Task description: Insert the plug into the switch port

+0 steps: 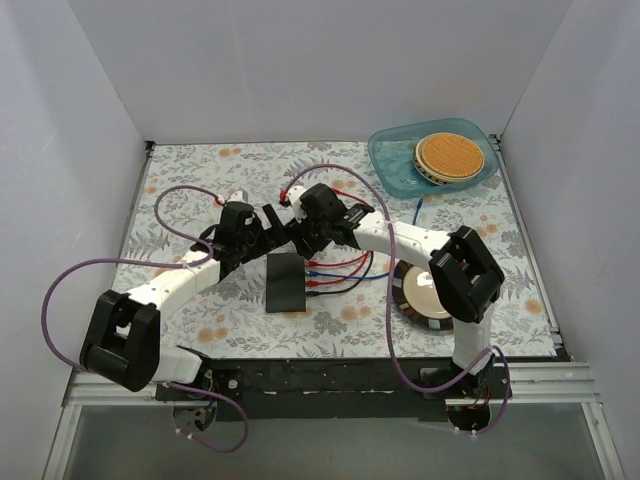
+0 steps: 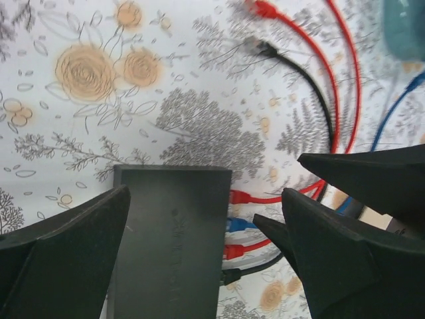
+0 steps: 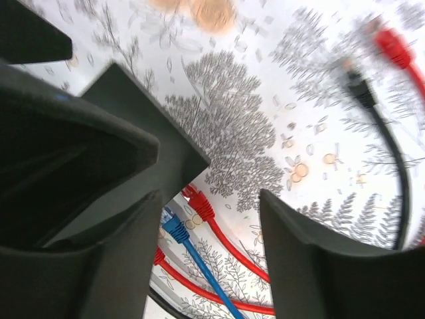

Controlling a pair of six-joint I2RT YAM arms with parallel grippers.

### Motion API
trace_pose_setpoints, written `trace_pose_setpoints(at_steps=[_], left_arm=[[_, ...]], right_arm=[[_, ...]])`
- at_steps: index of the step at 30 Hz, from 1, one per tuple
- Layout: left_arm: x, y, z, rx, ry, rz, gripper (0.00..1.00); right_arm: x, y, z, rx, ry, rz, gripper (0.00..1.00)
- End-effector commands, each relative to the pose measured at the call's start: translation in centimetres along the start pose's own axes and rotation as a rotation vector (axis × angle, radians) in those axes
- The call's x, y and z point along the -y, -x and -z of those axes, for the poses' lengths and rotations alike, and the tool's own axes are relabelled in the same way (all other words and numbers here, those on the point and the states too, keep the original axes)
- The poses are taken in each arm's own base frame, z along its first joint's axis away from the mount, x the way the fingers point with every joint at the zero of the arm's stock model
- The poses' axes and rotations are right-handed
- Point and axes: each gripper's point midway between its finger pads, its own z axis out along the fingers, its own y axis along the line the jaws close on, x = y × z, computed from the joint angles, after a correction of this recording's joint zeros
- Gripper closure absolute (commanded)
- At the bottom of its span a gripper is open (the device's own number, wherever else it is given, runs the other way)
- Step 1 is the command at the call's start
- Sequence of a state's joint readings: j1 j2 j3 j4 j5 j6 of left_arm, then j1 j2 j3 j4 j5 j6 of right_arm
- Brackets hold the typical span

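The flat black switch (image 1: pixel 285 283) lies mid-table; it also shows in the left wrist view (image 2: pixel 169 242) and in the right wrist view (image 3: pixel 143 126). Its right edge holds a red plug (image 2: pixel 240 197), a blue plug (image 2: pixel 237 224), another red plug (image 2: pixel 234 251) and a black plug (image 2: pixel 230 275). A loose black plug with a clear tip (image 2: pixel 255 45) and a loose red plug (image 2: pixel 262 8) lie on the cloth beyond the switch; both also show in the right wrist view, black (image 3: pixel 352 78) and red (image 3: pixel 392 43). My left gripper (image 2: pixel 206 256) is open and empty over the switch's far end. My right gripper (image 3: pixel 209 259) is open and empty above the plugged cables, close to the left one.
A teal tray (image 1: pixel 395 165) with a round orange disc (image 1: pixel 450 155) stands at the back right. A round black-rimmed dish (image 1: pixel 412 300) sits under the right arm. Red, blue and black cables (image 1: pixel 345 268) loop right of the switch. White walls enclose the table.
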State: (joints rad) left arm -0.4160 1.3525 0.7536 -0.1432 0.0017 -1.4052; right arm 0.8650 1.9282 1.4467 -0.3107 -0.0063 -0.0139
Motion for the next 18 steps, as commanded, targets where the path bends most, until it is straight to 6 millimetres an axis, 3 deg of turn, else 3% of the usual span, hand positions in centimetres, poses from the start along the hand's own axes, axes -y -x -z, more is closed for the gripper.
trace_pose_setpoints(at_steps=[1, 3, 4, 5, 7, 8, 9, 14, 18], left_arm=[[4.3, 5.3, 3.1, 0.146, -0.135, -0.049, 0.02], [4.8, 6.1, 3.9, 0.177, -0.151, -0.082, 0.02], [4.9, 7.0, 4.6, 0.223, -0.145, -0.089, 0.02], [5.3, 7.8, 5.2, 0.249, -0.154, -0.096, 0.02], [5.7, 8.8, 6.3, 0.294, -0.164, -0.125, 0.02], [5.9, 9.1, 6.7, 0.308, -0.169, -0.137, 0.02], [6.0, 9.6, 7.0, 0.324, -0.17, -0.147, 0.02], [6.4, 10.9, 8.0, 0.372, -0.164, -0.153, 0.02], [6.9, 11.2, 8.4, 0.385, -0.186, -0.16, 0.02]], right_arm=[[-0.4, 4.7, 3.8, 0.196, -0.027, 0.024, 0.28], [-0.3, 6.6, 6.0, 0.295, -0.037, 0.018, 0.2], [-0.2, 5.9, 6.3, 0.305, -0.038, 0.017, 0.17], [-0.4, 7.1, 7.1, 0.373, -0.03, -0.002, 0.13], [-0.5, 8.7, 10.0, 0.479, -0.028, -0.011, 0.08], [-0.5, 7.9, 10.2, 0.486, -0.024, -0.012, 0.05], [-0.6, 9.2, 12.0, 0.557, -0.023, -0.01, 0.05], [0.4, 9.0, 14.9, 0.652, -0.084, -0.01, 0.01], [1.5, 8.5, 15.6, 0.669, -0.143, -0.035, 0.01]])
